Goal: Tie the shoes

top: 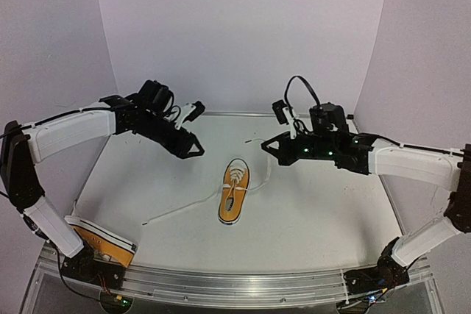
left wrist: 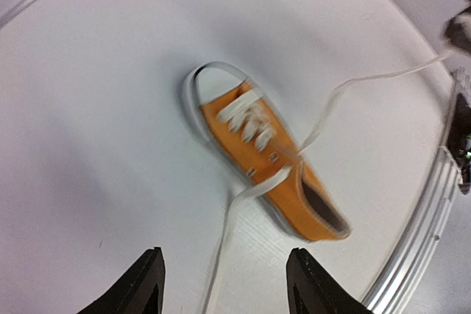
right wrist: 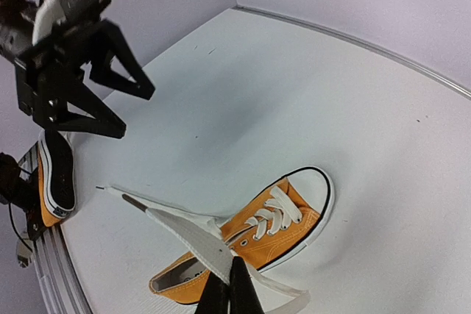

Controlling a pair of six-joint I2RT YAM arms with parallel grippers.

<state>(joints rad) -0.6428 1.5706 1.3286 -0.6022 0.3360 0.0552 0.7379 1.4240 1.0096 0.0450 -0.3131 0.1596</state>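
The white table (top: pixel 331 211) carries one orange shoe (top: pixel 234 193) near its middle. It stands upright on its sole, and the white toe cap points to the far wall. A white lace (top: pixel 180 209) from this shoe lies flat on the surface and runs toward the near left. A second orange shoe (top: pixel 99 239) lies at the near left corner, just beside the metal rail (top: pixel 235 281) of the near edge, only partly in view.

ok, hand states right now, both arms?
Left hand: open, holding nothing.
Right hand: closed on the white lace of the orange sneaker.
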